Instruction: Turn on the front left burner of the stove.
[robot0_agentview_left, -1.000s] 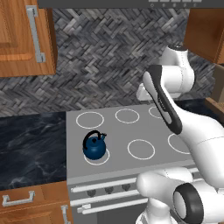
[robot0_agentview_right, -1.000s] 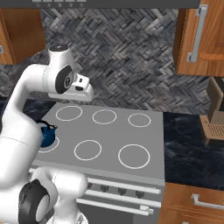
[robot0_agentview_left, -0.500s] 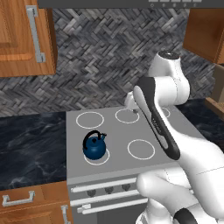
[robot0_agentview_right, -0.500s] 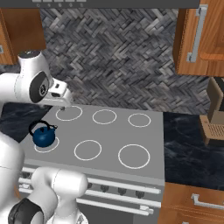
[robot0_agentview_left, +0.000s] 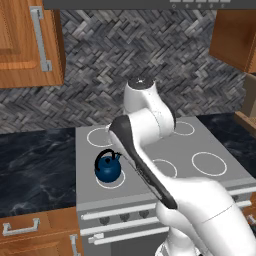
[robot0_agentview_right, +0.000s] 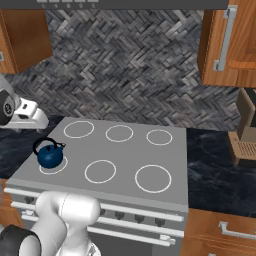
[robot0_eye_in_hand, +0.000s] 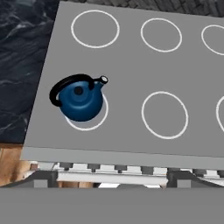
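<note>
Left base view: my arm crosses over the stove (robot0_agentview_left: 210, 187), hand swung toward its left edge. The blue kettle (robot0_agentview_left: 109, 167) sits on the front left burner (robot0_agentview_left: 122, 181), near the stove's front left corner. Ring inside looks grey, so I judge it not yet on. Knobs (robot0_agentview_left: 124, 216) run along the front face below the front edge.

Right base view: same kettle (robot0_agentview_right: 50, 154) on the same burner (robot0_agentview_right: 63, 166); my hand's white housing pokes in beyond the stove's left edge. The knob row (robot0_agentview_right: 137, 218) is small and dark, hard to tell apart.

Hand view: I look down on the kettle (robot0_eye_in_hand: 80, 100) covering most of the front left burner (robot0_eye_in_hand: 92, 126); knobs (robot0_eye_in_hand: 93, 167) are barely visible under the front edge. My pincer (robot0_eye_in_hand: 111, 177) shows dark tips wide apart, holding nothing.

Risks, my judgement: grabbing the neighbouring knob and lighting the wrong ring; coming down low over the front left corner and clipping the kettle handle, shoving it off the burner; tips slipping off a small knob.
</note>
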